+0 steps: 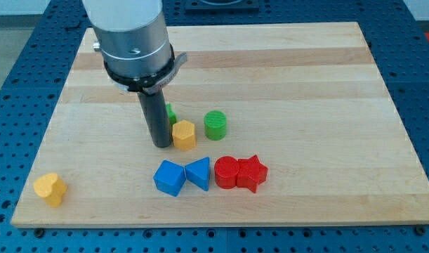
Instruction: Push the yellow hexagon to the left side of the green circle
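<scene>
Camera view: my tip (162, 144) sits touching the yellow hexagon (184, 134) on its view-left side. No gripper on this rig, just the rod, so nothing to open or close. Hexagon is just left of the green circle (215, 124), small gap between them. Looks nearly done, maybe a slight nudge left to go. Another green block (170, 112) is mostly hidden behind the rod. Blue blocks (170, 177), red blocks (227, 172) and a yellow block (50, 188) stay clear on the surface (305, 84).
</scene>
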`<state>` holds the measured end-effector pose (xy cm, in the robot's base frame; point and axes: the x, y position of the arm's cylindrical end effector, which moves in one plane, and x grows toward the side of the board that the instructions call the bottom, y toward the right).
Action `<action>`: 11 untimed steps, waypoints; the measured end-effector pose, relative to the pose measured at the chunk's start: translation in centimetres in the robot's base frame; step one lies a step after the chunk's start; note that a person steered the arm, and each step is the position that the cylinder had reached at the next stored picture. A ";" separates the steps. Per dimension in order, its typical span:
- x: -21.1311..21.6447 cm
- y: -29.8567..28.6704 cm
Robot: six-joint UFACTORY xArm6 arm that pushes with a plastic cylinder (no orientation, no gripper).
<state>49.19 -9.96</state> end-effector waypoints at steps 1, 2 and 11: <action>0.8 -1.1; 1.7 -1.4; 0.6 2.4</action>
